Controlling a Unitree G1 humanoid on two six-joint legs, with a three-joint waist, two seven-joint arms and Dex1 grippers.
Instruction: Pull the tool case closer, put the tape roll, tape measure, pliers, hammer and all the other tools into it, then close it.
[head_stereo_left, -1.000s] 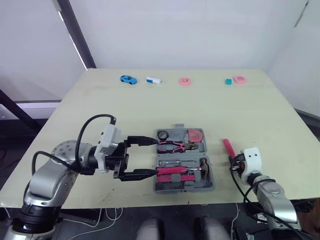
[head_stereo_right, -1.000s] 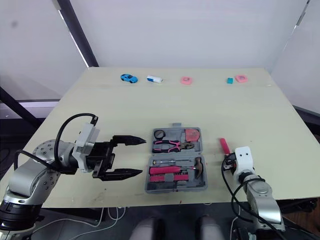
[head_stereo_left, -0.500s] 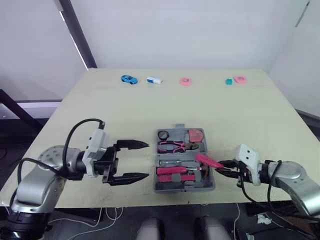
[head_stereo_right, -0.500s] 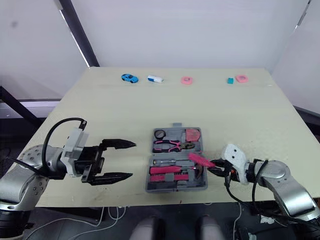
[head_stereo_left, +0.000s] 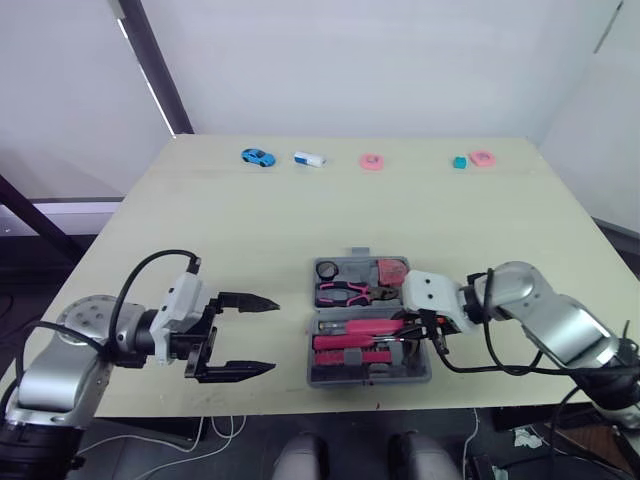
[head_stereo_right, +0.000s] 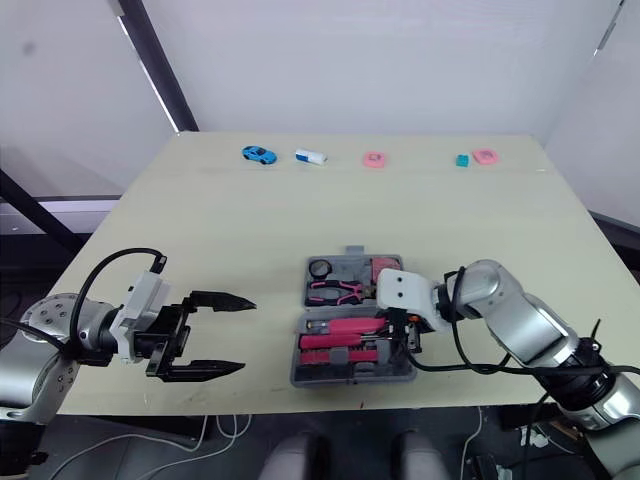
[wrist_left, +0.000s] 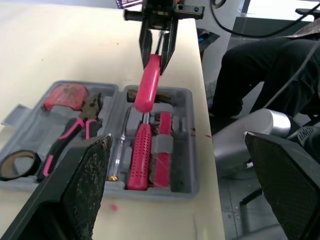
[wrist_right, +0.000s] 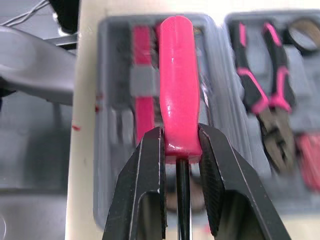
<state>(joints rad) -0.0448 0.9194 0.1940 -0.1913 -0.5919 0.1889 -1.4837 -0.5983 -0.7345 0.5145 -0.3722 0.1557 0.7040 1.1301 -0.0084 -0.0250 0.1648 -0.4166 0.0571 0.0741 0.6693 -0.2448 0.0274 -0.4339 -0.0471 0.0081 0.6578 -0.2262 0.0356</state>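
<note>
The right fingers (wrist_right: 148, 170) were clamped on the pink handle of a screwdriver (wrist_right: 177, 75), held just above the near half of the open tool case (head_stereo_left: 368, 378) by the desk's (head_stereo_left: 350, 210) front edge. The left fingers (head_stereo_left: 248, 301) were spread wide beside the case. Pliers (head_stereo_left: 343, 293) lay in its far half.

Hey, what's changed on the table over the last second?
The right gripper, shut on the pink-handled tool, swung in from the right to over the front half of the tool case. The left gripper, open, drew back leftward from the case. The case stayed open and in place.
</note>
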